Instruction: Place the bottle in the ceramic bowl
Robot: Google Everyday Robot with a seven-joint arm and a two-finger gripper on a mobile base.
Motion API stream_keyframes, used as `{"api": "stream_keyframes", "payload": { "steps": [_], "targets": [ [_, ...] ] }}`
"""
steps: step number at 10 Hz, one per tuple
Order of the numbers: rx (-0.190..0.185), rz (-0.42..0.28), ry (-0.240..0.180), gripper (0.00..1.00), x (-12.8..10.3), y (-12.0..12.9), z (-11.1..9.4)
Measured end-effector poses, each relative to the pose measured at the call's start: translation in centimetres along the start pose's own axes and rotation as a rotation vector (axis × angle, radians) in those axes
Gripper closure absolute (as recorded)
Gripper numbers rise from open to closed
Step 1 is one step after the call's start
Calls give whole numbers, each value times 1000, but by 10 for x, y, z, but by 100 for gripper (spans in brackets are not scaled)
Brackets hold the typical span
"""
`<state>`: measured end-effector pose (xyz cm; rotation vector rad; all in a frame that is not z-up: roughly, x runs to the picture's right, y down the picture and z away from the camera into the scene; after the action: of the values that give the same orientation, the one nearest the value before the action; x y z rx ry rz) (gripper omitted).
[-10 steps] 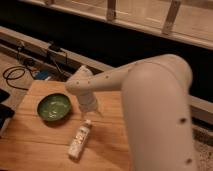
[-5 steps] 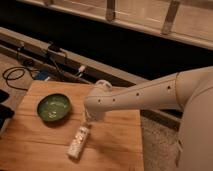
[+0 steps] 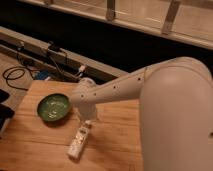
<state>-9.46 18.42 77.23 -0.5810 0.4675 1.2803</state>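
Note:
The green ceramic bowl point(image 3: 53, 107) sits on the left part of the wooden table point(image 3: 117, 147), with nothing in it. The whitish bottle point(image 3: 78, 141) lies on its side on the table, just right of and in front of the bowl, cap end pointing away from me. My gripper point(image 3: 88, 118) hangs from the white arm point(image 3: 130, 87) directly over the bottle's cap end, beside the bowl's right rim. It does not touch the bottle.
The arm's big white shoulder point(image 3: 177, 120) fills the right side. A dark object point(image 3: 5, 112) sits at the table's left edge. Cables point(image 3: 17, 75) lie on the floor at the back left, before a dark rail point(image 3: 30, 42).
The arm's end has moved a little to the left, and the gripper now hangs over the bottle's cap end. Bottle and bowl have not moved.

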Motion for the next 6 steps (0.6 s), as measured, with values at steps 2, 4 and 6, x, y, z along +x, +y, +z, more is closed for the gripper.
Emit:
{"api": "stream_keyframes", "payload": {
  "steps": [2,4,6],
  "targets": [
    [27,10,57,35,-1,5,15],
    [27,28,90,35,1,2,25],
    [15,34,126,35,5,6,35]
  ]
}}
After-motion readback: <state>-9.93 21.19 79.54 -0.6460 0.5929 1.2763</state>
